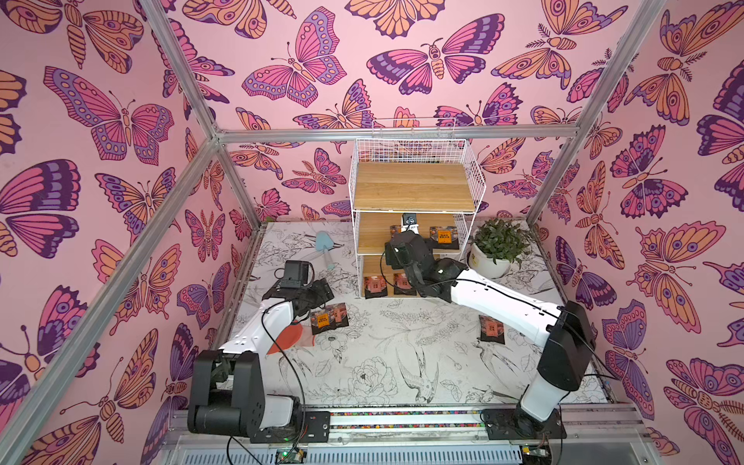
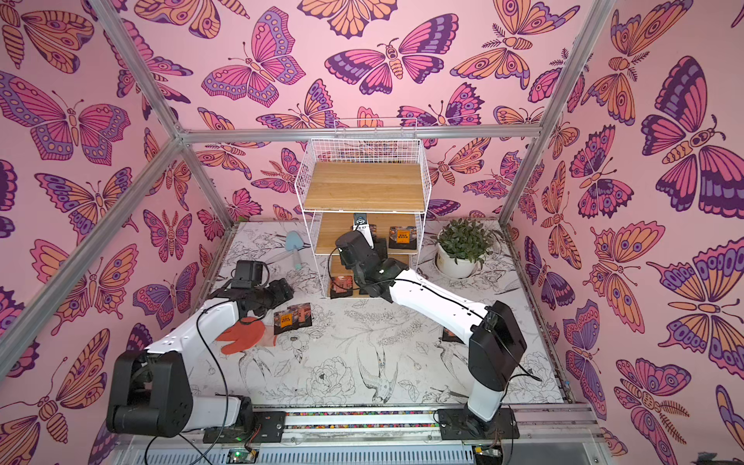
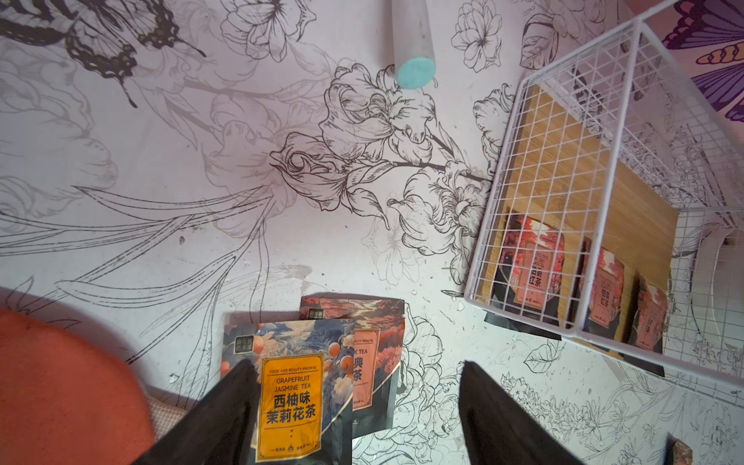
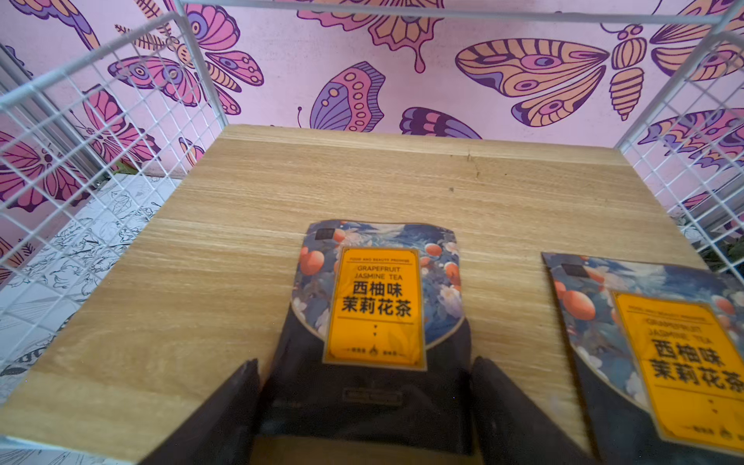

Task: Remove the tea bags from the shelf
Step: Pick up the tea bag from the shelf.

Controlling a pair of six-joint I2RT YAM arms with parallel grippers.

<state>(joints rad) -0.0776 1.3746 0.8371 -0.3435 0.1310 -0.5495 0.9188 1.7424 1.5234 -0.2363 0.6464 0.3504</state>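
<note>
- In both top views the right arm (image 1: 503,306) reaches from the near right into the middle tier of the shelf (image 1: 414,185), under the top board. Its wrist hides most of the bag it is after.
- A second bag (image 1: 443,237) lies just right of it on the same tier, and the low bags (image 1: 375,285) sit at the bottom tier's near edge.
- Three are off the shelf: a pair (image 1: 328,318) on the near-left table beside the glove (image 1: 290,338), and a lone bag (image 1: 492,329) at near right. By my count five remain.
- In the left wrist view the left gripper (image 3: 356,364) hangs over the pair with fingers spread, holding nothing. It is best parked there, out of the right arm's way back.
- In the right wrist view the right gripper (image 4: 364,362) straddles the near, black end of the target bag (image 4: 376,306), one finger by each side edge. I cannot tell whether they press it yet.
- The target bag lies flat near the board's near edge, apart from the second bag.
- A thin sachet will likely buckle, so close squarely on both edges and only until it bows a little.
- Lift just off the board, since the top board leaves little headroom.
- Draw straight back toward the near side, clear of the second bag and the wire walls.
- Put it down on bare table at near right.
</note>
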